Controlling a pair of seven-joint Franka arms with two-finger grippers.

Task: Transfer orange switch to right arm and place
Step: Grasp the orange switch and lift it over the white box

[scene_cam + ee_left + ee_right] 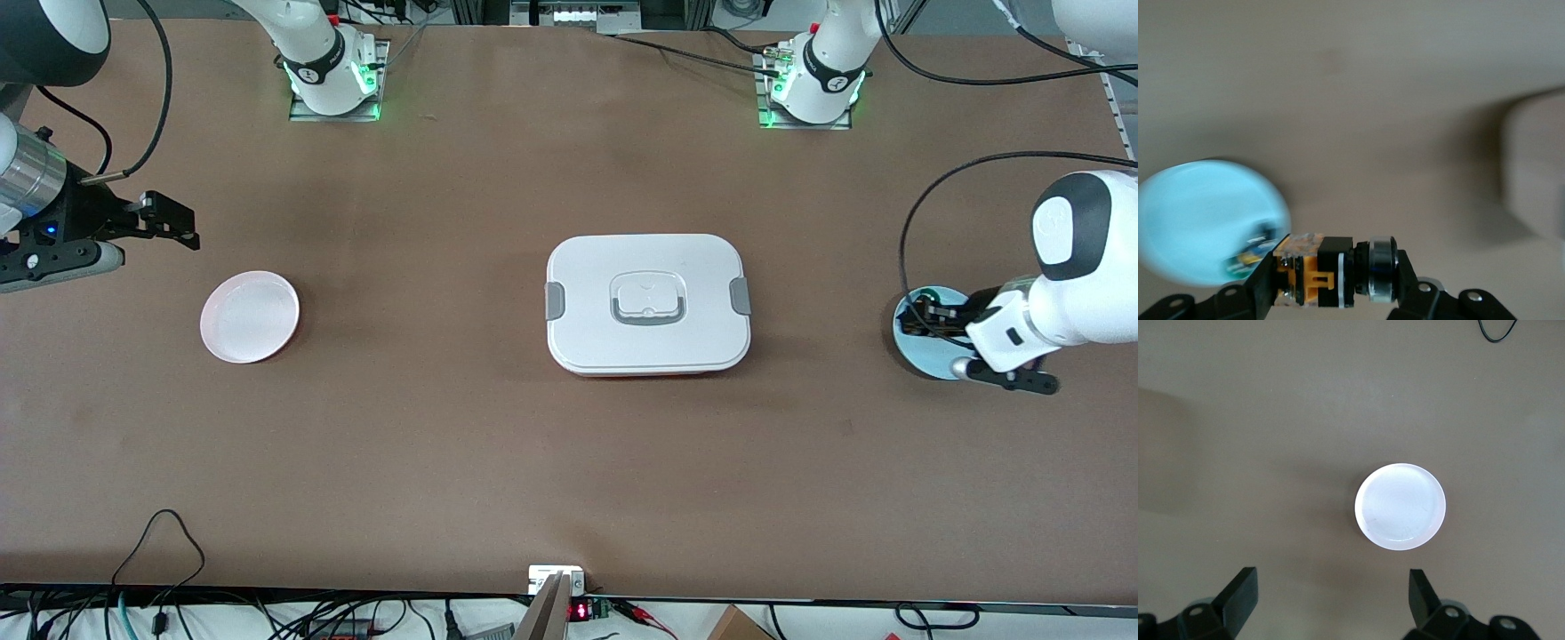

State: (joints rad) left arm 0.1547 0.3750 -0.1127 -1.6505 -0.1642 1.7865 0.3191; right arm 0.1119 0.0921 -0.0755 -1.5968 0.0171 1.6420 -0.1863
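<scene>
My left gripper (1335, 280) is shut on the orange switch (1328, 270), a small black cylinder with orange parts and a silver ring, gripped end to end between the fingers. In the front view the left gripper (929, 318) hangs well above a light blue plate (925, 356) at the left arm's end of the table. The switch is hard to make out there. My right gripper (173, 220) is open and empty, up in the air at the right arm's end. In the right wrist view it (1331, 593) is near a pink plate (1400, 507).
A white lidded box (647, 304) with grey clips sits mid-table, its edge also in the left wrist view (1538, 167). The pink plate (250, 316) lies toward the right arm's end. A small blurred object (1248, 257) lies on the blue plate (1198, 220).
</scene>
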